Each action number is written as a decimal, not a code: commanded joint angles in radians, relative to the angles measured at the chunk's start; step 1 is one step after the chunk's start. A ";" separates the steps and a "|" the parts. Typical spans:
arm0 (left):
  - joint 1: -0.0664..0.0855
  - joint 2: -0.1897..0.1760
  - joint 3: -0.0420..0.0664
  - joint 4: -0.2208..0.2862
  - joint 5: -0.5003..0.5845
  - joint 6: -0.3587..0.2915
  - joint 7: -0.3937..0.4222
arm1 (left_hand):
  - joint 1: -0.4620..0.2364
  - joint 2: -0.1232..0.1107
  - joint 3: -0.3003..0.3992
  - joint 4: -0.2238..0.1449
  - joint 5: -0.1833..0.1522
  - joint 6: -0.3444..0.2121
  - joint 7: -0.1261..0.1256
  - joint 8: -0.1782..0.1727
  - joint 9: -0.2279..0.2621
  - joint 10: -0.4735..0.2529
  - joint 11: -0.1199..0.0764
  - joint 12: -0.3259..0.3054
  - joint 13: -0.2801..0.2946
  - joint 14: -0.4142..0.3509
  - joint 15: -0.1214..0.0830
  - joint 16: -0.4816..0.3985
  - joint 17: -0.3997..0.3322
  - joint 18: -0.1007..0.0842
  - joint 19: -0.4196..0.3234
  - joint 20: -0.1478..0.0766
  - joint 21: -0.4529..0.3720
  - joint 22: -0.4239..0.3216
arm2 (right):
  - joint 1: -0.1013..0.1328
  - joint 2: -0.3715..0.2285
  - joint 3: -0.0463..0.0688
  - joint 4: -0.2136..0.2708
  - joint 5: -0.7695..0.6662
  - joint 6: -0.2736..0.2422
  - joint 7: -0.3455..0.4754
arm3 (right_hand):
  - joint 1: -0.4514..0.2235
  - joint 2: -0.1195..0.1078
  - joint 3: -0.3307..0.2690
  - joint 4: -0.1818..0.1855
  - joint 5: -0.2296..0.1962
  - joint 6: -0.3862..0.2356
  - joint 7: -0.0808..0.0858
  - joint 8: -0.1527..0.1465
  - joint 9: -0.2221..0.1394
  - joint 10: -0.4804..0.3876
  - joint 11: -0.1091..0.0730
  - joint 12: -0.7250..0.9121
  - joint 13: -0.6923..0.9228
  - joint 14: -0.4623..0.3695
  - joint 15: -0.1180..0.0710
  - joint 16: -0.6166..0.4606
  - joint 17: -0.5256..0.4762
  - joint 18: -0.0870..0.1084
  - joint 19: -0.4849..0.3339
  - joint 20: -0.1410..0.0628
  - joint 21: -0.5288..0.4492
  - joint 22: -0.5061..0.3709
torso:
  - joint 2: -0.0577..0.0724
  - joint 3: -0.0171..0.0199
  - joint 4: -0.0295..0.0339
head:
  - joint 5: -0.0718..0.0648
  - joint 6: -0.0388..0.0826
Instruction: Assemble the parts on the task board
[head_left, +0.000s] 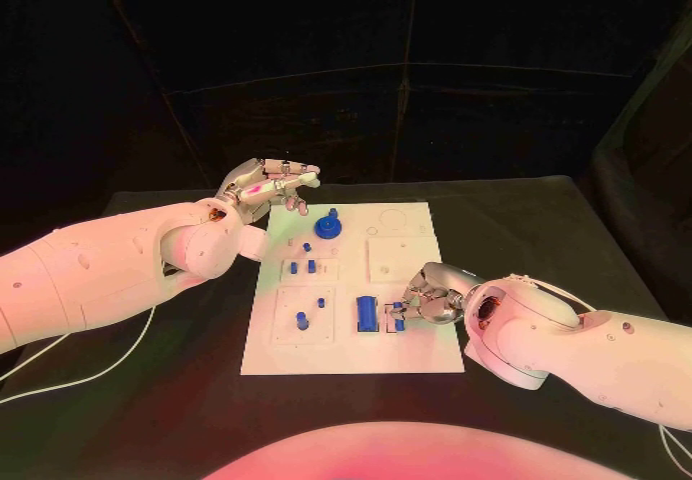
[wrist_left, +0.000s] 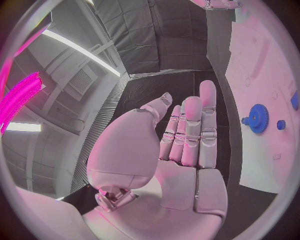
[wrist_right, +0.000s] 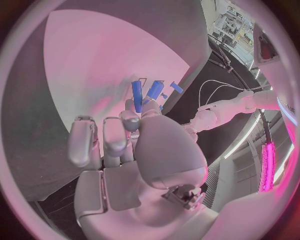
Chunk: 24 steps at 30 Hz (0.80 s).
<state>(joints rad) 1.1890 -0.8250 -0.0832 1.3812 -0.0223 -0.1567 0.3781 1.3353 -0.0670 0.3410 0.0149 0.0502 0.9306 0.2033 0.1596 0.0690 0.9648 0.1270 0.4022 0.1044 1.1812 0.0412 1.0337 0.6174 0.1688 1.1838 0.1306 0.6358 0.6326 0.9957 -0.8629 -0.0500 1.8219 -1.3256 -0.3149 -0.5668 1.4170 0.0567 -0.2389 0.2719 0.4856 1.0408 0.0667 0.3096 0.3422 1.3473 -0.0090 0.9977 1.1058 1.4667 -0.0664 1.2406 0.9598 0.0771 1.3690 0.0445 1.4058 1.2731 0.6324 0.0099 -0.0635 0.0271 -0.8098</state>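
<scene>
Head view showed what the right hand (head_left: 427, 298) did at the board's (head_left: 411, 355) five o'clock. Right wrist view showed it pinching a blue part (wrist_right: 137, 96). Left hand (head_left: 270, 185) hovered at eleven, fingers straight, empty.

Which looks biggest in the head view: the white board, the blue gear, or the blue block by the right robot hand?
1. task board
2. and 3. blue gear and blue block: they look about alike, so I won't rank them.

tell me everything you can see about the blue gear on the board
The blue gear is a toothed disc, plastic by its look, with a small blue peg beside its far edge. It sits flat near the far end of the white task board. The left robot hand hovers beside it, fingers straight, not touching it.
</scene>
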 joint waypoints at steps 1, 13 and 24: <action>0.001 -0.001 0.001 0.003 0.002 0.013 0.001 | 0.010 -0.003 -0.004 -0.003 -0.001 -0.005 -0.002 0.006 -0.001 -0.008 -0.001 0.004 0.001 -0.007 -0.002 0.001 -0.001 0.013 -0.001 0.006 -0.007 -0.002 | 0.001 0.005 0.000 0.000 0.046 0.016 0.018 | -0.005 0.005 0.000 0.006 0.000 0.008 0.000 -0.007 0.001 0.008 -0.002 0.003 0.002 0.016 -0.008 0.004 0.003 -0.009 0.007 -0.003 0.005 0.002 | 0.000 0.0010 -0.0016 | 0.000 0.000; 0.001 0.000 0.001 0.003 0.002 0.014 0.000 | 0.010 -0.003 -0.004 -0.003 -0.001 -0.006 -0.002 0.007 -0.001 -0.010 -0.001 0.005 0.001 -0.008 -0.002 0.001 -0.003 0.013 -0.001 0.006 -0.007 -0.002 | 0.001 0.020 0.000 -0.015 0.048 0.006 0.021 | -0.004 0.007 0.001 0.006 0.000 0.012 -0.002 -0.009 0.001 0.009 -0.003 0.003 0.002 0.016 -0.009 0.004 0.003 -0.009 0.008 -0.004 0.005 0.002 | 0.000 0.0007 -0.0010 | 0.000 -0.001; 0.001 0.001 0.001 0.003 0.002 0.016 -0.003 | 0.010 -0.003 -0.005 -0.004 -0.001 -0.006 -0.002 0.007 -0.001 -0.010 0.000 0.005 0.001 -0.009 -0.002 0.000 -0.005 0.013 -0.001 0.006 -0.007 -0.002 | 0.002 0.037 0.001 -0.039 0.019 0.023 -0.003 | -0.013 0.009 0.000 0.014 -0.002 0.032 -0.006 -0.010 0.003 0.012 -0.007 -0.002 0.000 0.015 -0.012 0.003 0.000 -0.009 0.007 -0.007 0.005 0.002 | 0.001 0.0000 -0.0003 | -0.001 -0.005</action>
<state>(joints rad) 1.1890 -0.8247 -0.0832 1.3822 -0.0223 -0.1530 0.3739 1.3353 -0.0670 0.3410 0.0149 0.0502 0.9306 0.2032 0.1621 0.0690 0.9635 0.1256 0.4022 0.1042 1.1790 0.0390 1.0337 0.6133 0.1688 1.1838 0.1306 0.6313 0.6318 0.9959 -0.8277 -0.0498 1.7825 -1.2900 -0.3058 -0.5602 1.4116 0.0621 -0.2406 0.2788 0.4856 1.0655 0.0620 0.3047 0.3444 1.3544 -0.0161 0.9985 1.1064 1.4667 -0.0736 1.2406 0.9611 0.0772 1.3726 0.0408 1.4058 1.2744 0.6329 0.0102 -0.0644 0.0264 -0.8139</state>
